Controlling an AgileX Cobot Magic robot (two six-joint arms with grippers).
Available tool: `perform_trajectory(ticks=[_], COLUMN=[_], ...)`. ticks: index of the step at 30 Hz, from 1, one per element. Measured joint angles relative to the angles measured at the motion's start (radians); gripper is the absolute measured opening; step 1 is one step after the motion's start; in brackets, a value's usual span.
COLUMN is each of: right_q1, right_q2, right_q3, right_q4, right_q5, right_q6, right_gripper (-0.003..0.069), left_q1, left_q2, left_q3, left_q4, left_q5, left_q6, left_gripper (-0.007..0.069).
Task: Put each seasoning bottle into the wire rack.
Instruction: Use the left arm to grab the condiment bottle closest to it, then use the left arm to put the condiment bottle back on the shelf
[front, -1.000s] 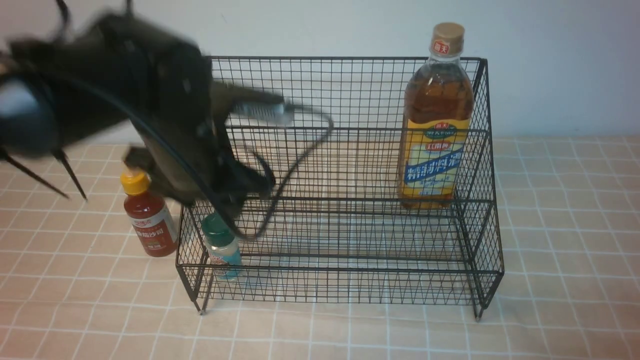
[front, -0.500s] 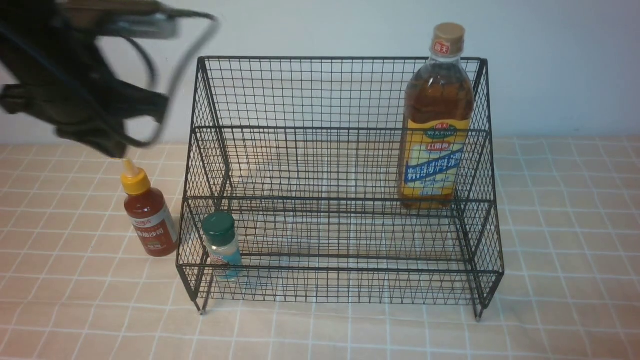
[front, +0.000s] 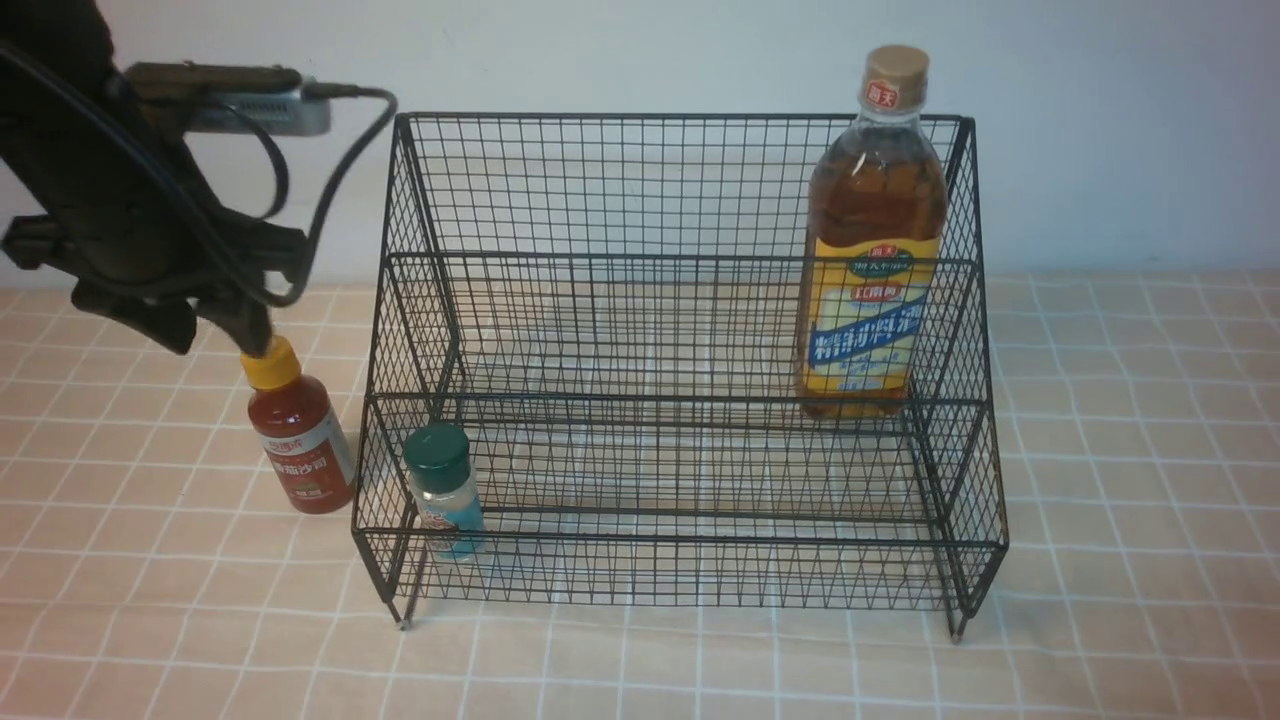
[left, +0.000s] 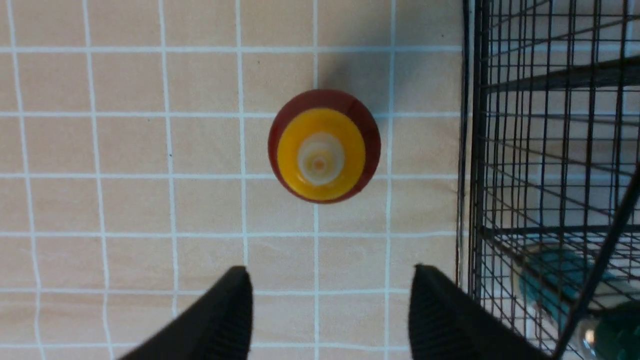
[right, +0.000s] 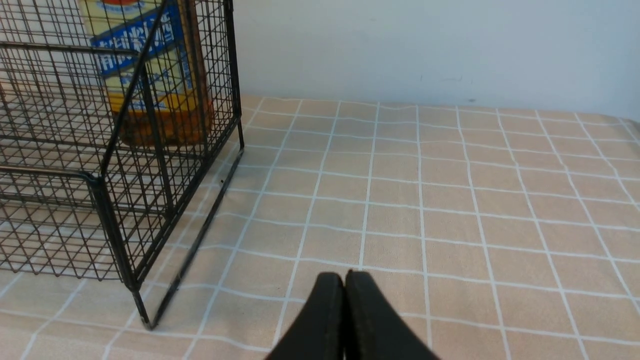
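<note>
Well, the small red sauce bottle with the yellow nozzle stands upright on the worktop. It is outside the wire rack, just beside the rack's left side. The tiny clear shaker with the dark green cap is inside the rack. It stands on the low front step, in the left corner. The tall bottle with the amber liquid and the yellow and blue label is inside the rack too. It stands upright on the high back step, at the right end, and its tan cap sticks up above the rack's top edge. The left tool hangs right over the red sauce bottle. Its two black fingers are apart and nothing is between them. From the left wrist view the red sauce bottle shows from straight above, its round yellow top in the middle. In the front view one finger comes down close to the yellow top, but I cannot tell if it touches. A black cable loops from the left arm. The right tool has its fingers pressed together and holds nothing. It is low over the checked worktop, off to the right of the rack. The black mesh and the tall bottle show from that side. A plain pale wall is behind it all.
</note>
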Motion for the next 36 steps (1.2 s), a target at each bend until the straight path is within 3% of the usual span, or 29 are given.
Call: perform_trajectory(ticks=[4,17,20,25,36], right_q1=[0.000,0.000,0.000,0.000,0.000], right_q2=[0.000,0.000,0.000,0.000,0.000], right_q3=[0.000,0.000,0.000,0.000,0.000], right_q4=[0.000,0.000,0.000,0.000,0.000], right_q5=[0.000,0.000,0.000,0.000,0.000], right_q6=[0.000,0.001,0.001,0.001,0.001], right_gripper=[-0.0014,-0.0014,-0.0014,-0.0014,-0.0014], left_q1=[0.000,0.000,0.000,0.000,0.000], left_q2=[0.039,0.139,0.151,0.156,0.067], left_q3=[0.000,0.000,0.000,0.000,-0.143], left_q4=[0.011,0.042,0.043,0.042,0.071], left_q5=[-0.079,-0.152,-0.153,-0.148,0.042], left_q6=[0.001,0.001,0.001,0.001,-0.001], left_gripper=[0.0545,0.0570,0.0522,0.0272,0.0283])
